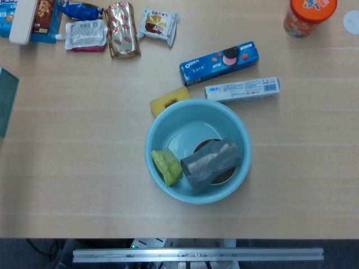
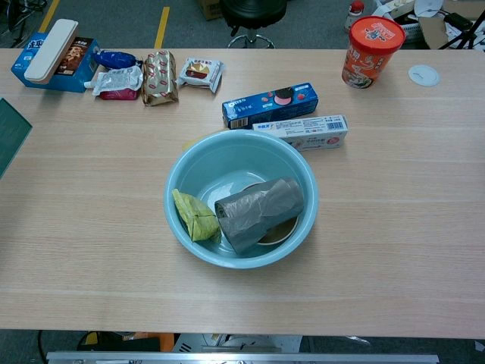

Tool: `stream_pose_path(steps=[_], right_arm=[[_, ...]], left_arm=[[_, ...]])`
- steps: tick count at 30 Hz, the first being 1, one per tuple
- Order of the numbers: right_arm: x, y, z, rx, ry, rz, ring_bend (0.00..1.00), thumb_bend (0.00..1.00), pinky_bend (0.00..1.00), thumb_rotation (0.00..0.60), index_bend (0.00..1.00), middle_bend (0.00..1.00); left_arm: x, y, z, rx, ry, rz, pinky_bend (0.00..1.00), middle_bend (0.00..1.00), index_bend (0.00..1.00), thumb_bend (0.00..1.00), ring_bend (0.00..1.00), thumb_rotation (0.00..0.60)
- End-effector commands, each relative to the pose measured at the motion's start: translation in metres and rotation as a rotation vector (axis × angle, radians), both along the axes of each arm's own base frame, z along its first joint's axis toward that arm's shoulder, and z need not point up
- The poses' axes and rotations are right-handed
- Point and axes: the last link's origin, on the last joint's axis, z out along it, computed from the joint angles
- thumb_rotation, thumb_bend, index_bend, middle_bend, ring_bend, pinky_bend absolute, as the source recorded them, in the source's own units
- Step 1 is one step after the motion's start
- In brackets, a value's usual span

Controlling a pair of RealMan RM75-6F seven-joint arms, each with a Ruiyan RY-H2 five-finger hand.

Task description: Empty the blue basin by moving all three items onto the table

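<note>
A light blue basin [image 1: 162,120] [image 2: 227,148] stands at the middle of the wooden table. Inside it lies a grey roll of plastic bags [image 1: 210,163] [image 2: 258,211], tilted across the near right side. A yellow-green wrapped packet [image 1: 166,166] [image 2: 194,215] leans against the basin's near left wall. Under the grey roll a round brown-and-white item [image 1: 205,147] [image 2: 279,231] shows only in part. Neither hand appears in the head view or the chest view.
Behind the basin lie a blue Oreo box [image 1: 220,61] [image 2: 270,104], a white toothpaste box [image 1: 242,89] [image 2: 301,131] and a yellow sponge [image 1: 169,100]. Several snack packs [image 1: 122,29] [image 2: 159,76] sit at the far left. An orange cup [image 1: 308,15] [image 2: 371,42] stands far right.
</note>
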Motion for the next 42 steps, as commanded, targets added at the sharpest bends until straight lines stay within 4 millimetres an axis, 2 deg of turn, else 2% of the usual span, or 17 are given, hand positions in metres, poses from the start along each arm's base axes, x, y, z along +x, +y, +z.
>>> stream_pose_path(steps=[1,9,14,19,22,25,29,33,37,42], right_arm=[[0.001,-0.001,-0.001,0.010,-0.002,0.007,0.27,0.37,0.30,0.600,0.30,0.34],[0.015,-0.009,-0.009,0.102,-0.040,0.080,0.27,0.35,0.30,0.600,0.30,0.34],[0.038,-0.026,-0.021,0.212,-0.065,0.185,0.27,0.24,0.33,0.600,0.30,0.34],[0.068,-0.043,-0.041,0.361,-0.093,0.285,0.28,0.13,0.33,0.600,0.30,0.34],[0.089,-0.052,-0.057,0.459,-0.110,0.344,0.28,0.09,0.33,0.600,0.30,0.34],[0.114,-0.061,-0.078,0.573,-0.124,0.407,0.28,0.08,0.33,0.600,0.30,0.34],[0.137,-0.067,-0.099,0.668,-0.129,0.458,0.28,0.08,0.33,0.600,0.30,0.34],[0.172,-0.071,-0.136,0.804,-0.155,0.525,0.27,0.08,0.33,0.600,0.30,0.34],[0.195,-0.077,-0.161,0.852,-0.113,0.585,0.27,0.08,0.33,0.600,0.30,0.34],[0.210,-0.084,-0.192,0.907,-0.060,0.592,0.27,0.08,0.33,0.600,0.30,0.34]], left_arm=[[0.001,0.000,0.000,-0.001,0.000,0.001,0.24,0.39,0.43,0.43,0.32,0.600],[0.002,0.000,0.001,-0.001,0.000,0.003,0.24,0.39,0.43,0.43,0.32,0.600],[0.005,0.000,0.002,0.010,-0.003,-0.003,0.24,0.39,0.43,0.43,0.32,0.600],[0.005,-0.002,0.002,0.006,0.003,0.010,0.24,0.39,0.43,0.43,0.32,0.600],[0.006,-0.002,0.002,0.007,0.005,0.020,0.24,0.39,0.43,0.43,0.32,0.600],[0.007,-0.001,0.001,0.007,0.007,0.023,0.24,0.39,0.43,0.43,0.32,0.600],[0.008,-0.001,0.001,0.003,0.009,0.023,0.24,0.39,0.43,0.43,0.32,0.600],[0.008,-0.003,0.003,0.007,-0.002,0.030,0.24,0.39,0.43,0.43,0.32,0.600],[0.007,-0.005,0.004,0.013,-0.012,0.030,0.24,0.39,0.43,0.43,0.32,0.600],[0.003,-0.007,0.005,0.015,-0.022,0.039,0.24,0.39,0.43,0.43,0.32,0.600]])
